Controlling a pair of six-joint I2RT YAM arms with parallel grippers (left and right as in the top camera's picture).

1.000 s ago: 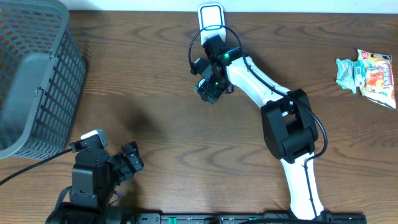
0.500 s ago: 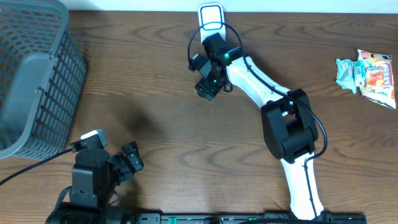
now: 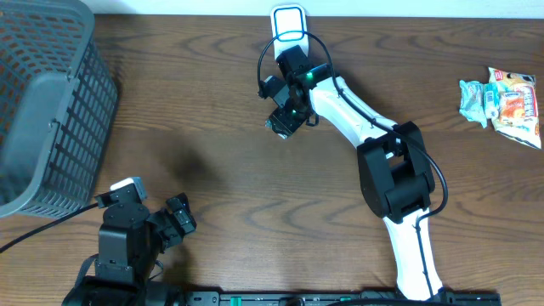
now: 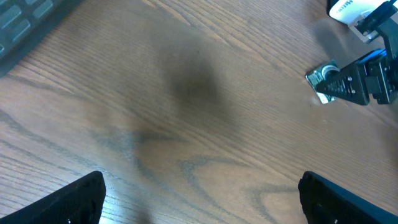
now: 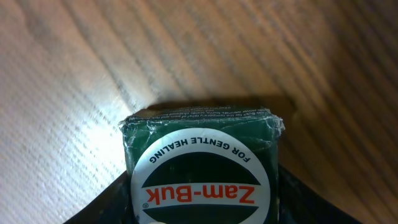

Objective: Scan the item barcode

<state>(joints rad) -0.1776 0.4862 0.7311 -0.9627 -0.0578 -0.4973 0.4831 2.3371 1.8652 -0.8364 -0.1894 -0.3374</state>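
Here, right pincer (image 3: 282,120) pinching Zam-Buk box (image 5: 202,163), lettering upside-down in wrist view, left pincer (image 4: 211,200) spread.

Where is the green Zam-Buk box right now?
The green box sits between the fingers of the right claw. In the overhead view that is far centre of the table, near the white scanner.

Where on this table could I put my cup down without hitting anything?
The table is bare between the basket and the right arm, and between that arm and the snack packets. Crowded by the scanner, where the right gripper hangs.
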